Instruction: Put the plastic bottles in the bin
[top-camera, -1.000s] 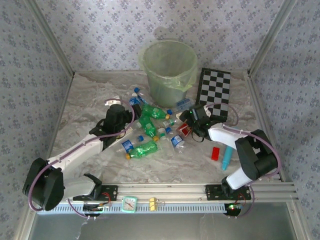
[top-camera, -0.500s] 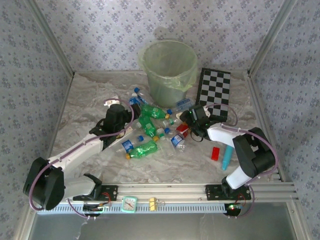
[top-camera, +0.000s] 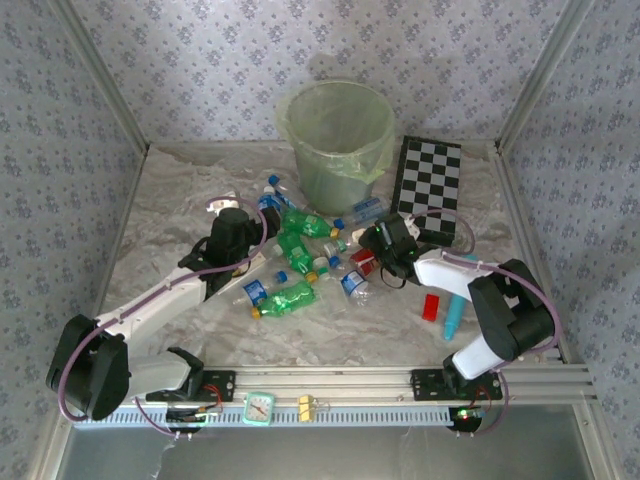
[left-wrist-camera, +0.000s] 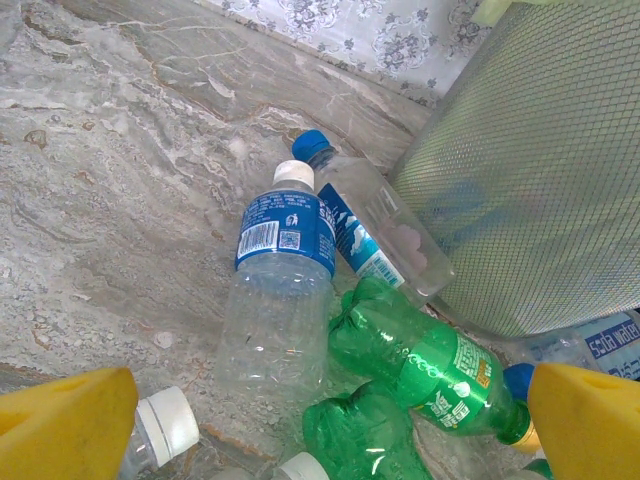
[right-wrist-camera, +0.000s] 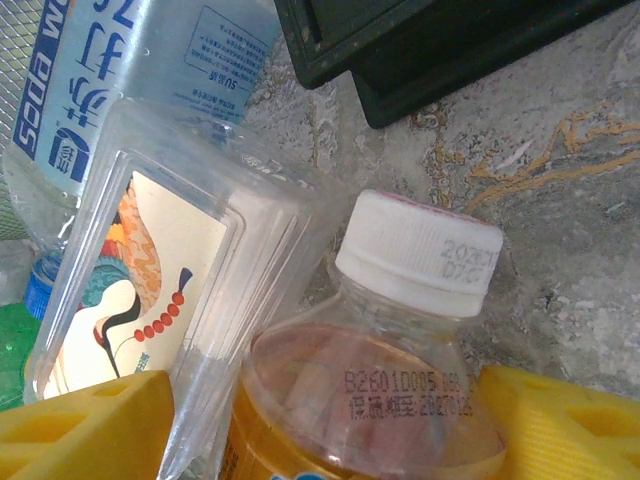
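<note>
Several plastic bottles lie in a heap in front of the bin. My left gripper hovers open over the heap's left side. Ahead of its fingers lie a clear blue-labelled bottle, a blue-capped one and a green one, beside the bin wall. My right gripper is low at the heap's right side. It stands open, one finger on either side of a reddish white-capped bottle. A clear flat bottle with a picture label leans against that bottle's left.
The chequered board lies right of the bin, its black edge just beyond the right gripper. A red block and a cyan stick lie near the right arm. A green bottle lies nearest the front.
My right gripper has crept a little to the left, farther round the reddish bottle. The left arm has hardly moved.
</note>
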